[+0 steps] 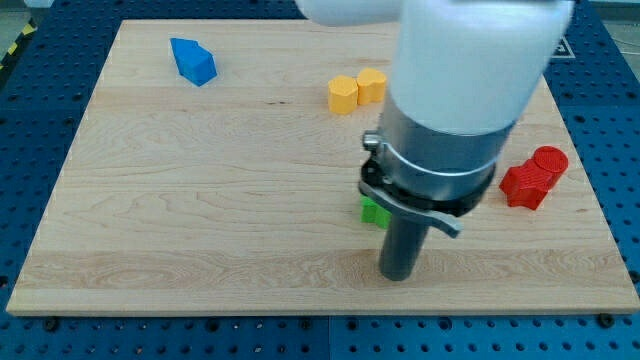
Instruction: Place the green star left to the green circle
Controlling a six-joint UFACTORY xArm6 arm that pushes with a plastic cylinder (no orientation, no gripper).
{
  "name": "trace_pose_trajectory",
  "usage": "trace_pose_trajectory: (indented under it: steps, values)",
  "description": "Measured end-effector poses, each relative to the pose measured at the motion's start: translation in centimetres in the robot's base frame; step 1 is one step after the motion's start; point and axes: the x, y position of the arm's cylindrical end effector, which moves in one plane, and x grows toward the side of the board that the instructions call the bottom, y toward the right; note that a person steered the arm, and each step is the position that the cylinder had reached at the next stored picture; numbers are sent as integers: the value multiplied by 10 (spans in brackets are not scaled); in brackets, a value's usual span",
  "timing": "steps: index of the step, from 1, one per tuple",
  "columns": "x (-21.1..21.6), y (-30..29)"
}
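A green block [374,211] shows only as a small patch just left of the rod, mostly hidden behind the arm; I cannot tell whether it is the star or the circle. No second green block is in sight. My tip [398,276] rests on the board just below and to the right of that green patch, near the view's bottom edge of the board. The arm's wide grey and white body covers the middle right of the board.
Two yellow blocks [356,91] sit together above the arm's left side. Two red blocks [533,177] sit together at the view's right edge. A blue block [193,61] lies at the top left. The wooden board [200,200] lies on a blue perforated table.
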Motion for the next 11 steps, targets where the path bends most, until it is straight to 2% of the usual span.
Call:
trace_pose_trajectory:
  steps: [2, 3, 4, 5, 6, 7, 9, 11]
  values:
    - [-16, -64]
    - [-49, -66]
    - [-39, -57]
    - [-1, -41]
    - [15, -31]
    - [0, -21]
    - [-56, 0]
    - [-87, 7]
